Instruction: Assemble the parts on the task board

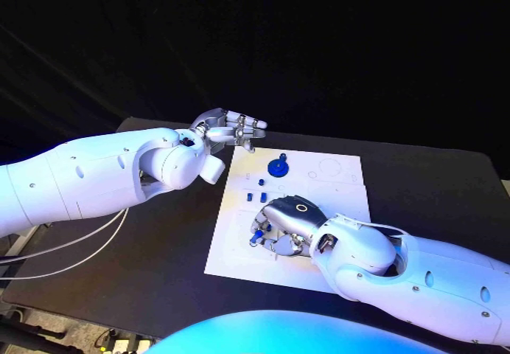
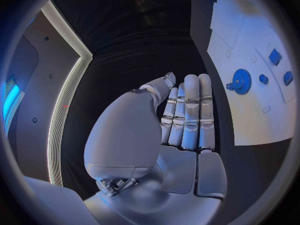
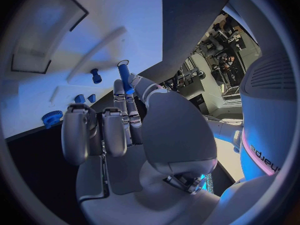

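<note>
Robot hand on the right arm (image 1: pixel 285 225), silver and many-fingered, hovers low over the near half of the white rectangular task board (image 1: pixel 329 193) on the black worktop (image 1: pixel 425 184), pinching a slim blue peg-shaped part (image 3: pixel 125 76) between thumb and fingers; the right wrist view shows the peg's long axis running out past the fingertips toward the board's surface. Its tip also shows at the hand's near-left edge in the head view (image 1: pixel 255 237). The left robot hand (image 1: pixel 228 127) hangs over the board's far left corner, fingers straight and pressed side by side, holding nothing.

Farther along the board, beyond the right hand, a round blue gear-like part (image 1: pixel 278 167) sits near the far edge. Between it and the right hand lie several small blue block parts (image 1: pixel 255 196), just apart from one another.

The coming placement appears to hinge on one relation: the held peg points down and away from the right palm, and whichever socket it is meant for lies close under that hand, well nearer than to the left one. Which socket cannot be told.
</note>
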Controlling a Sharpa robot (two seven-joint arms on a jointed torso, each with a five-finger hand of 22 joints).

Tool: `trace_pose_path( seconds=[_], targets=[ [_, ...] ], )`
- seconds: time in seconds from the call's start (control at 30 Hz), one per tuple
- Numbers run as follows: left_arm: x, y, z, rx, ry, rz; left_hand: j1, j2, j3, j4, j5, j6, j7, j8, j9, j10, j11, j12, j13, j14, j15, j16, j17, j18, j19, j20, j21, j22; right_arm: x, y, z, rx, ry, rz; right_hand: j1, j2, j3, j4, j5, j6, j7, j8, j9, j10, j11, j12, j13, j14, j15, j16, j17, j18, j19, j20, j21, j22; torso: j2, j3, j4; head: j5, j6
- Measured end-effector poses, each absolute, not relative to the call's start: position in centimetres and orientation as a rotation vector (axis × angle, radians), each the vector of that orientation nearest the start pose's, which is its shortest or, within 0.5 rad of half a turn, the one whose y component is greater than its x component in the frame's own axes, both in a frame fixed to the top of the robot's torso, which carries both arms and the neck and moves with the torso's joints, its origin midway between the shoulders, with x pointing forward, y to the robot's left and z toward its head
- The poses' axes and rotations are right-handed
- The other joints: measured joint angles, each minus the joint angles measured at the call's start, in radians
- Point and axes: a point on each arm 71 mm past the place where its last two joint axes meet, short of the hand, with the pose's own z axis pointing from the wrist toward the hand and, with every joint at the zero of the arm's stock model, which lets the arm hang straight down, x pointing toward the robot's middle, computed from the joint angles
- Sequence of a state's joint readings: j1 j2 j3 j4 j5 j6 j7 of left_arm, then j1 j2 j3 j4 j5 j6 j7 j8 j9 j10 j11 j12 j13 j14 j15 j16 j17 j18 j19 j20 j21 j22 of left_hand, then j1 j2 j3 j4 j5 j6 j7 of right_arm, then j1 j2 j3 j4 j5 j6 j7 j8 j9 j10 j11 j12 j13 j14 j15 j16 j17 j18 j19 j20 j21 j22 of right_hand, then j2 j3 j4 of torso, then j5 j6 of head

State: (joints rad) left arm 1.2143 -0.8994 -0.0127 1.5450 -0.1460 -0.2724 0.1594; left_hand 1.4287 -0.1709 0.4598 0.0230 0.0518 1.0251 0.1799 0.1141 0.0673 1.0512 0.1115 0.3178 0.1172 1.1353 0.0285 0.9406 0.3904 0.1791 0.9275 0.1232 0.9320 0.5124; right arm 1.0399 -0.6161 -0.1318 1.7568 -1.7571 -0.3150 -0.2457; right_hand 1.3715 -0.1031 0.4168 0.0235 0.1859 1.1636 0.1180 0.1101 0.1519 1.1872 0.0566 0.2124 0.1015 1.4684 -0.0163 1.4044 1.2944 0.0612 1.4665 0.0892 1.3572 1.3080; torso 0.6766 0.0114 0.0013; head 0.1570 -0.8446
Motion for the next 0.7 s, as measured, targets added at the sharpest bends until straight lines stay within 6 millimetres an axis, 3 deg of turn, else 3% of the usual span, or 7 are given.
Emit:
trace_pose_path(
  seconds=[0.7],
  targets=[
    [48.9, 22.58, -17.29, -1.069, 1.63, -1.4, 0.0, 0.0, 0.0, 0.0, 0.0, 0.0, 0.0, 0.0, 0.0, -0.007, -0.001, 0.0, 0.0, 0.0, 0.0, 0.0, 0.0, 0.0, 0.0, 0.0, 0.0, -0.001, 36.02, -3.25, -24.84, -0.526, 1.681, 0.916, -0.002, -0.002, 0.0, 0.0, 0.006, -0.004, 0.001, 0.004, 0.001, 0.0, 0.0, 0.0, 0.0, 0.0, 0.0, 0.0, 0.0, 0.0, 0.0, 0.0, 0.0, 0.0, -0.001, -0.0005, 0.0002, 0.005, -0.005]
  ],
)
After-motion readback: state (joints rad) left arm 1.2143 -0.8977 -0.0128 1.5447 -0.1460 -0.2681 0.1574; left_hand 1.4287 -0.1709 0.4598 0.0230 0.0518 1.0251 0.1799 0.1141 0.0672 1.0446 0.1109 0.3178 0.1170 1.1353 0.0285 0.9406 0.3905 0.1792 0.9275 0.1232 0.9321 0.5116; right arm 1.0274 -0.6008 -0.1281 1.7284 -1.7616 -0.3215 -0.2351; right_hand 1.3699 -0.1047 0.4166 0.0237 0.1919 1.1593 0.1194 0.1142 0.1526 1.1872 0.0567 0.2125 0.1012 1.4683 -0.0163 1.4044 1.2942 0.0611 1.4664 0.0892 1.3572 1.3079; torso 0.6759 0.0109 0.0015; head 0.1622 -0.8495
